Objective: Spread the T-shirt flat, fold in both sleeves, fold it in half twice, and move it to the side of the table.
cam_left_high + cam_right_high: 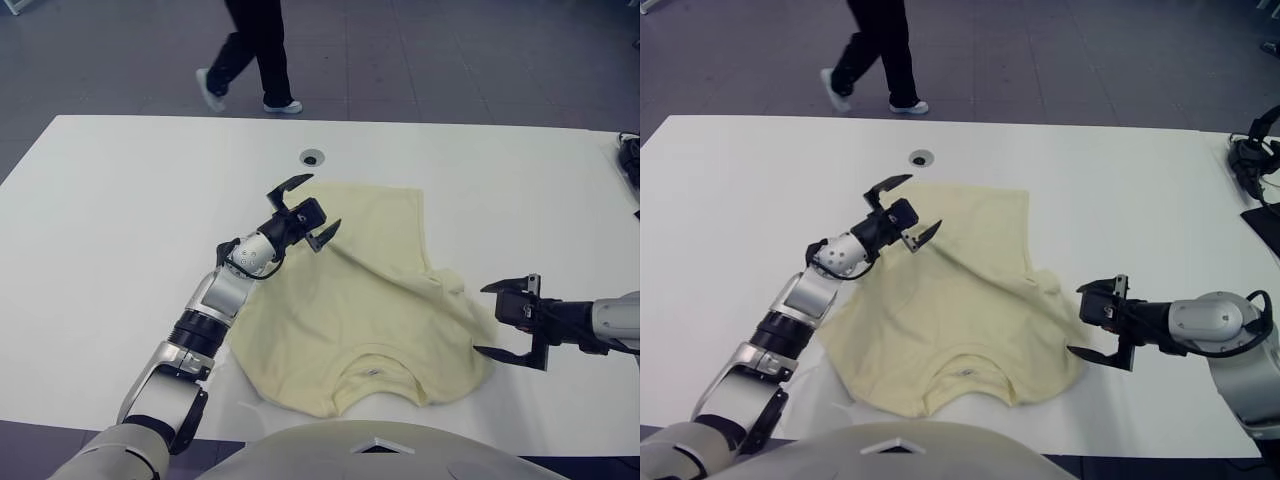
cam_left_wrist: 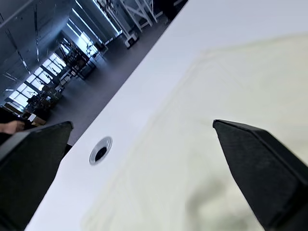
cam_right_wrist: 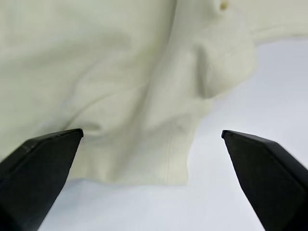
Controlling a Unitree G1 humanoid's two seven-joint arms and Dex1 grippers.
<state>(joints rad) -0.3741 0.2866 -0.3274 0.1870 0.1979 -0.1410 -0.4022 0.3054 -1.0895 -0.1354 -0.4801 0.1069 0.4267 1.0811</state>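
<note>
Illumination is bright and even, from ceiling strip lights; windows glow in the far hall; the white table reflects uniformly; shadows are soft and faint in the T-shirt folds; the floor is comparatively dim.

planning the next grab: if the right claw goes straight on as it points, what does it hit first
Most likely the T-shirt: the open right claw points at its rumpled edge, just ahead. The claw's height above the table is unclear.
</note>
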